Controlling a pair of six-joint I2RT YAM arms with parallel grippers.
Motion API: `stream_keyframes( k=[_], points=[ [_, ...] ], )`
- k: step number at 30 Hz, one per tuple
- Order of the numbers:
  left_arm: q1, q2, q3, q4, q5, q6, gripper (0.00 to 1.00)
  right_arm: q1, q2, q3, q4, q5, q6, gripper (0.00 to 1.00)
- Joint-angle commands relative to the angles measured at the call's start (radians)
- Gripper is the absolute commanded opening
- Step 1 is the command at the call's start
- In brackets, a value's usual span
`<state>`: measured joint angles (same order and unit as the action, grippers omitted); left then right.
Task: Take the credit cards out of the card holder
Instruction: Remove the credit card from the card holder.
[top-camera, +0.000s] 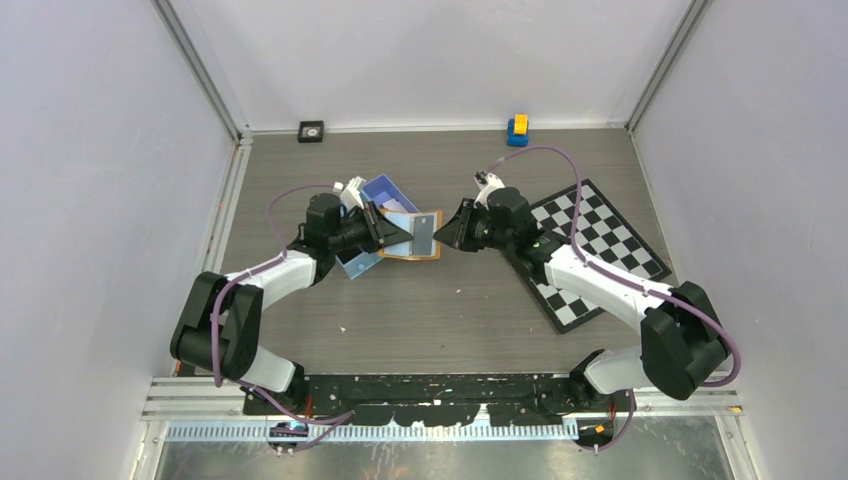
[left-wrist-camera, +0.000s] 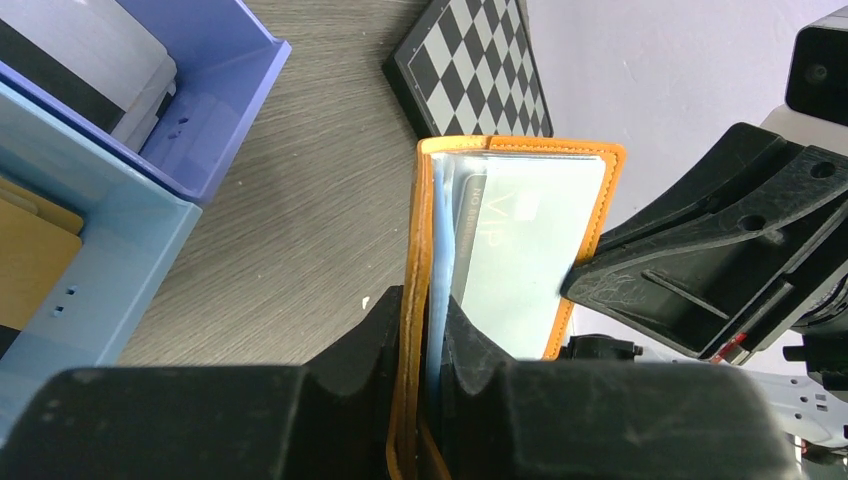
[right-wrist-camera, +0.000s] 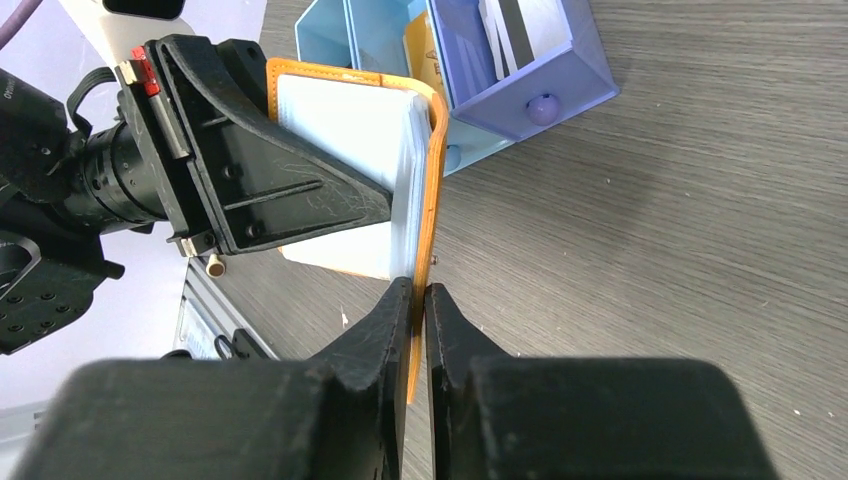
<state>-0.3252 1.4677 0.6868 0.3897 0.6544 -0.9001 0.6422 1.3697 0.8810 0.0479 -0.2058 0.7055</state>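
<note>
Holder (top-camera: 422, 238) held open mid-desk (top-camera: 450, 330), just right of tray (top-camera: 388, 188). Left fingers (left-wrist-camera: 380, 335) clamped on card-side flap; right fingers (right-wrist-camera: 385, 325) pinching other flap. Cards (left-wrist-camera: 525, 255) inside. I worry: releasing either grip to pull cards may drop holder.

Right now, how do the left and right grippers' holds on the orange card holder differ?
The left gripper clamps an orange cover plus pale sleeves of the card holder; the right gripper pinches only a cover edge. Left jaws stand wider; right jaws nearly touch. Both are shut on it.
</note>
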Motion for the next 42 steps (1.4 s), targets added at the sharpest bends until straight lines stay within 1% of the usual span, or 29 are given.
stream_keyframes(
  k=[1,4,8,14,17,20,28,30,39,40,42],
  points=[
    [0.003,-0.024,0.029,0.020,0.004,0.017,0.00,0.006,-0.012,0.019,0.026,0.002,-0.016,0.14],
    [0.004,-0.023,0.030,0.019,0.005,0.016,0.00,0.006,-0.014,0.018,0.033,-0.009,-0.015,0.10],
    [0.003,-0.015,0.030,0.023,0.013,0.011,0.00,0.007,-0.017,0.007,0.082,-0.069,-0.012,0.06],
    [0.003,-0.014,0.030,0.046,0.031,0.001,0.00,0.014,0.016,0.038,0.028,-0.040,-0.027,0.05],
    [0.002,-0.028,0.027,0.044,0.027,0.007,0.00,0.013,0.053,0.070,-0.029,0.003,-0.034,0.10],
    [-0.001,-0.034,0.028,0.034,0.019,0.015,0.00,0.014,0.072,0.083,-0.042,0.018,-0.037,0.12],
    [-0.013,-0.026,0.039,0.007,0.008,0.033,0.00,0.015,0.070,0.074,-0.034,0.007,-0.032,0.34],
    [-0.018,-0.024,0.044,-0.003,0.004,0.041,0.00,0.016,0.067,0.072,-0.033,0.005,-0.032,0.37],
    [-0.036,0.000,0.066,-0.028,0.007,0.054,0.00,0.015,0.055,0.054,0.016,-0.041,-0.022,0.39],
    [-0.037,-0.002,0.067,-0.037,0.002,0.059,0.00,0.016,0.050,0.049,0.025,-0.048,-0.021,0.37],
    [-0.036,-0.007,0.070,-0.062,-0.014,0.069,0.00,0.016,0.033,0.034,0.054,-0.063,-0.016,0.28]
  ],
)
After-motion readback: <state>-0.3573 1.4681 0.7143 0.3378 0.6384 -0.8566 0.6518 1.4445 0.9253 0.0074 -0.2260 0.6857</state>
